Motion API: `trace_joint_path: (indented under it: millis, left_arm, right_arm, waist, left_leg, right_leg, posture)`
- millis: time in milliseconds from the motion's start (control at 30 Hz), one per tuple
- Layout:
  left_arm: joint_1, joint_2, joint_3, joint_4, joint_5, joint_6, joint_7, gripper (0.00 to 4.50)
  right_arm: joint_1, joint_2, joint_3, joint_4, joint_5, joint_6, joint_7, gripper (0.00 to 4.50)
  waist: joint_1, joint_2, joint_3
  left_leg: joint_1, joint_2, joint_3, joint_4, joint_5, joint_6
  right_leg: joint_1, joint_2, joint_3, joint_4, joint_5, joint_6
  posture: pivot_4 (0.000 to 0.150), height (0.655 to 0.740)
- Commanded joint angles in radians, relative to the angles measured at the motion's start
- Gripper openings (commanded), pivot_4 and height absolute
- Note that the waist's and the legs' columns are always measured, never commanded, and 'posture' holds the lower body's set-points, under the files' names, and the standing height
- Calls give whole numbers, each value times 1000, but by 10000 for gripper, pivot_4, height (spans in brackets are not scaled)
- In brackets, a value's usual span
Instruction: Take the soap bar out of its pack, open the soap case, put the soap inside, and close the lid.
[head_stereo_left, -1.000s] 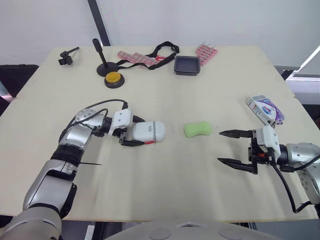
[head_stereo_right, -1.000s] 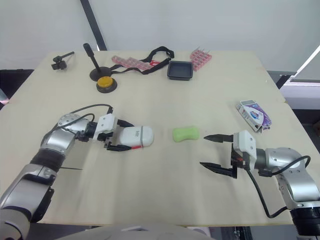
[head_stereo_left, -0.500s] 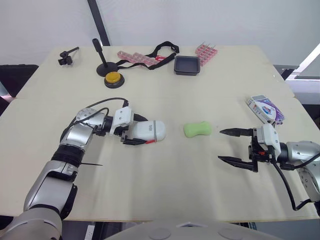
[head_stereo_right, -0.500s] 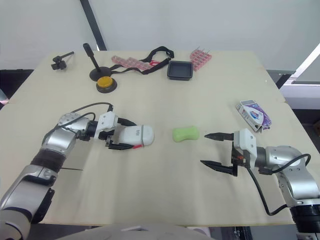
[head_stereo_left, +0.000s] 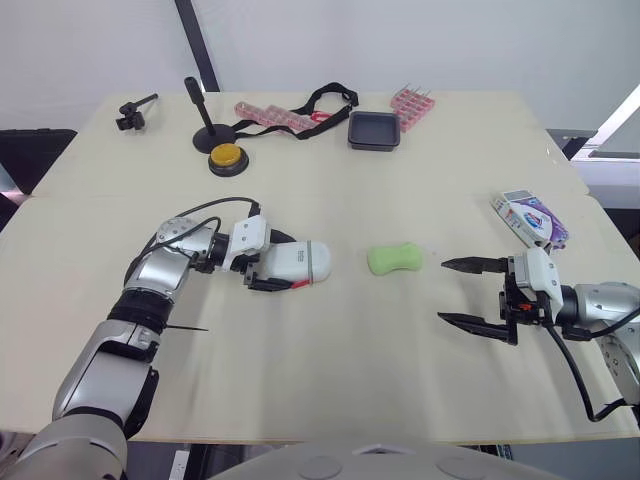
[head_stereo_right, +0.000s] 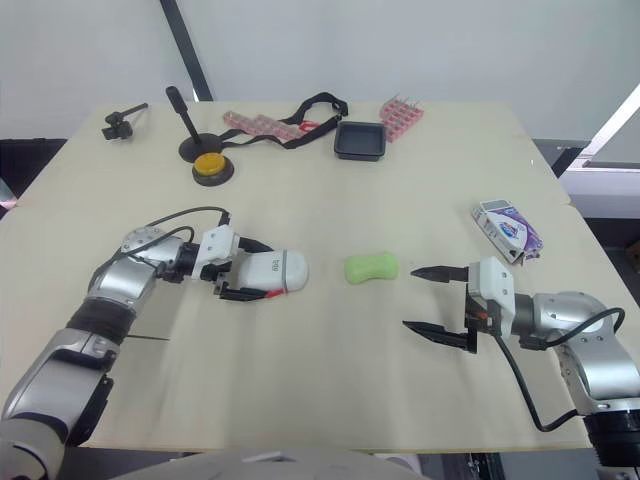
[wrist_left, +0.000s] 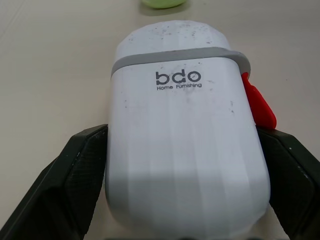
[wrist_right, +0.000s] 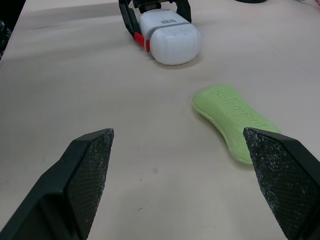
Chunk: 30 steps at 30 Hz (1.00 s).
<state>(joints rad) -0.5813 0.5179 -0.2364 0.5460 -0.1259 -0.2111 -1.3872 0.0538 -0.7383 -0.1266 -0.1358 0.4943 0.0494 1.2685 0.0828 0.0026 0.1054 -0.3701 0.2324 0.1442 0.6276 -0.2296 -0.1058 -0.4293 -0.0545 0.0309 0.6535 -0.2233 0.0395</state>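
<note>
Soap case (head_stereo_left: 297, 263), lid shut, lies on the table (head_stereo_left: 330, 370), clamped between the fingers of my left gripper (head_stereo_left: 272, 264); I cannot tell what is inside. The green soap bar (head_stereo_left: 394, 259) lies bare on the table between it and my right gripper (head_stereo_left: 443, 291), which is spread wide and holds nothing. The soap pack (head_stereo_left: 530, 219) sits near the table's right edge.

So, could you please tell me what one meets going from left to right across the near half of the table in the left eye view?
case → soap → right gripper → pack
</note>
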Motion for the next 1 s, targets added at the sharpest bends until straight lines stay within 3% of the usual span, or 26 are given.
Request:
trace_joint_path:
  millis: [33, 200, 233, 333, 700, 833, 1000]
  left_arm:
    - [-24, 2, 17, 9, 0, -24, 5, 45000]
    - [-35, 2, 13, 40, 10, -49, 3, 45000]
    - [-37, 1, 13, 43, 10, -49, 4, 40762]
    - [-42, -3, 16, 48, 10, -46, 6, 34816]
    - [-41, 4, 23, 62, 12, -98, 6, 34832]
    - [-17, 0, 48, 20, -35, -175, -12, 34832]
    - [68, -44, 86, -168, -111, -272, 42, 34832]
  right_arm:
    - [1, -9, -18, -4, 0, -19, 5, 44590]
    - [-3, -9, -13, 0, -3, -22, 4, 44590]
    - [-4, -9, -13, 0, -3, -21, 4, 45000]
    - [-4, -9, -11, -2, -3, -21, 3, 45000]
    - [-6, -16, -10, -28, 10, 10, -6, 45000]
    - [-34, -58, -33, -144, 168, 281, -70, 45000]
    - [-147, -132, -63, -266, 529, 774, -295, 45000]
  waist:
    - [0, 0, 0]
    - [0, 0, 0]
    - [0, 0, 0]
    - [0, 0, 0]
    - [-1, 0, 0]
    - [-1, 0, 0]
    - [5, 0, 1]
  left_leg:
    - [0, 0, 0, 0, 0, 0]
    - [0, 0, 0, 0, 0, 0]
    - [0, 0, 0, 0, 0, 0]
    - [0, 0, 0, 0, 0, 0]
    - [0, 0, 0, 0, 0, 0]
    - [-1, 0, 0, -1, 0, 0]
    - [0, 0, 0, -1, 0, -1]
  right_leg:
    - [0, 0, 0, 0, 0, 0]
    - [0, 0, 0, 0, 0, 0]
    - [0, 0, 0, 0, 0, 0]
    - [0, 0, 0, -1, 0, 0]
    - [0, 0, 0, -1, 0, 0]
    - [0, 0, 0, -1, 0, 0]
    - [0, 1, 2, -2, 0, 0]
  posture:
    - [1500, 7291]
    - [1500, 7291]
    - [1500, 7291]
    - [1500, 7291]
    - [1500, 7291]
    - [1500, 7291]
    - [1500, 7291]
